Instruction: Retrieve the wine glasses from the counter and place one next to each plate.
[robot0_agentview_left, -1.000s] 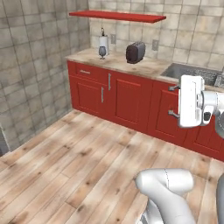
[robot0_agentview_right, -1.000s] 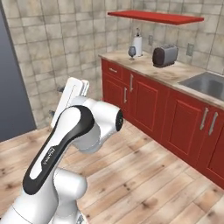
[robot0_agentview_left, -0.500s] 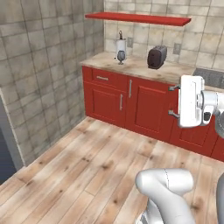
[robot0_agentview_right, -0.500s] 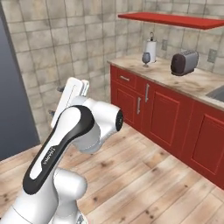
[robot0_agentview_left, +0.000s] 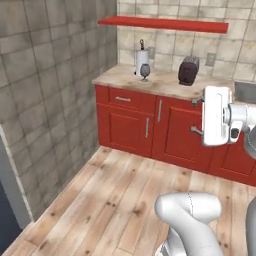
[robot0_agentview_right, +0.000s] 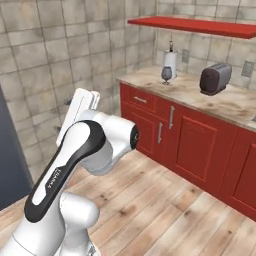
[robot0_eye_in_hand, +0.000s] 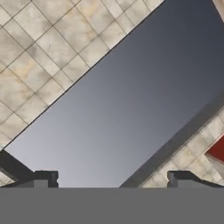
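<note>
One wine glass with a dark smoky bowl stands on the marbled counter near its left end, just in front of a white paper-towel roll. The same glass appears in the right base view, on the counter. The slimmer, paler glass and the plates are out of view. My gripper is open, with its two dark fingertips wide apart and nothing between them. It is raised well away from the counter and faces a dark grey panel. The white hand hangs over the floor.
A dark toaster sits right of the glass, under a red shelf. Red drawer and cabinet fronts run below the counter. A tiled wall closes the left side. Wooden floor lies between me and the cabinets.
The whole picture has shifted: the base has moved, so the counter corner with the glass and toaster now sits further right and lower in both base views. The arm keeps its pose.
</note>
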